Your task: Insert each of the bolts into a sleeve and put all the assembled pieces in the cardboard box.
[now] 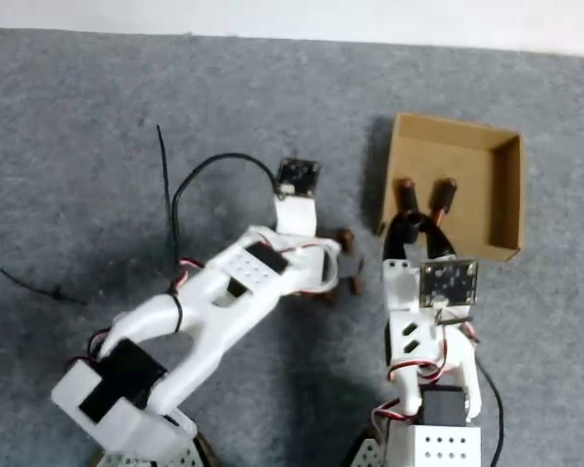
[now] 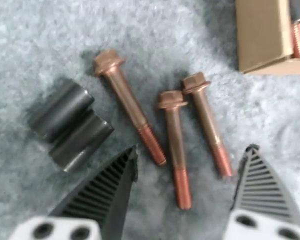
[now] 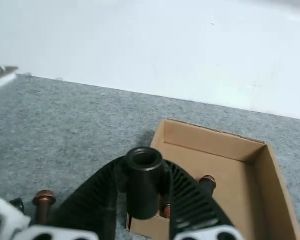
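Three copper bolts point(image 2: 127, 105) point(image 2: 174, 140) point(image 2: 207, 122) lie side by side on the grey felt, with two dark sleeves point(image 2: 60, 110) point(image 2: 80, 140) next to them. My left gripper point(image 2: 190, 150) hangs open just above the bolts, its fingers either side of the two nearer ones; from above it point(image 1: 343, 263) is left of the box. My right gripper point(image 3: 143, 167) is shut on a black sleeve point(image 3: 142, 197), held upright at the near left corner of the cardboard box point(image 3: 210, 140). A copper bolt head point(image 3: 206, 181) shows inside the box. Two copper-ended pieces point(image 1: 406, 190) point(image 1: 446, 193) show beyond my right gripper point(image 1: 420, 209).
The cardboard box point(image 1: 506, 195) stands at the back right, open on top. A black cable point(image 1: 170, 185) loops over the felt behind the left arm, and a thin black tie point(image 1: 39, 287) lies far left. A pale wall borders the far edge.
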Motion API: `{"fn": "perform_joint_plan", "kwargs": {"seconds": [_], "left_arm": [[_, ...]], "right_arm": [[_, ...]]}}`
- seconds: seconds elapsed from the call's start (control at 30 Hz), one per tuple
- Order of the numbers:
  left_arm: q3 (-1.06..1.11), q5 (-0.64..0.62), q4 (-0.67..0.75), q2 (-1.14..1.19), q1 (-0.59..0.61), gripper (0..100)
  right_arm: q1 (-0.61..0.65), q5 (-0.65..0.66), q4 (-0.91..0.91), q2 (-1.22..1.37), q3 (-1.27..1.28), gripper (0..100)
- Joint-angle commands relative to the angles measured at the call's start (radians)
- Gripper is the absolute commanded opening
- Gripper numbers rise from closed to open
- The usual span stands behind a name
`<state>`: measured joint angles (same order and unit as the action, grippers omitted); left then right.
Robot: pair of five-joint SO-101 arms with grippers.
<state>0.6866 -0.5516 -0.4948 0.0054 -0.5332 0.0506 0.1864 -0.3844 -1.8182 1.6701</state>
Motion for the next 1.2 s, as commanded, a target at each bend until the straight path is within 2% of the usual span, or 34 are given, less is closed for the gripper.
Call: {"fn": "perform_joint_plan", "kwargs": {"seconds": [0.0,0.2,0.47,0.8,1.17], "left_arm": [[-0.081,0.005,-0.005,0.056,-0.01,31],[-0.17,0.005,-0.009,0.183,-0.01,31],[-0.17,0.005,-0.011,0.193,-0.01,31],[-0.275,0.005,-0.316,0.2,-0.01,31],[-0.278,0.006,-0.321,0.202,-0.004,30]], "right_arm": [[-0.01,0.003,0.03,-0.022,0.131,0.5],[-0.01,0.003,0.03,-0.022,0.131,0.5],[-0.01,0.003,0.03,-0.022,0.131,0.5],[-0.01,0.003,0.031,-0.022,0.131,0.5],[-0.01,0.003,0.031,-0.022,0.131,0.5]]}}
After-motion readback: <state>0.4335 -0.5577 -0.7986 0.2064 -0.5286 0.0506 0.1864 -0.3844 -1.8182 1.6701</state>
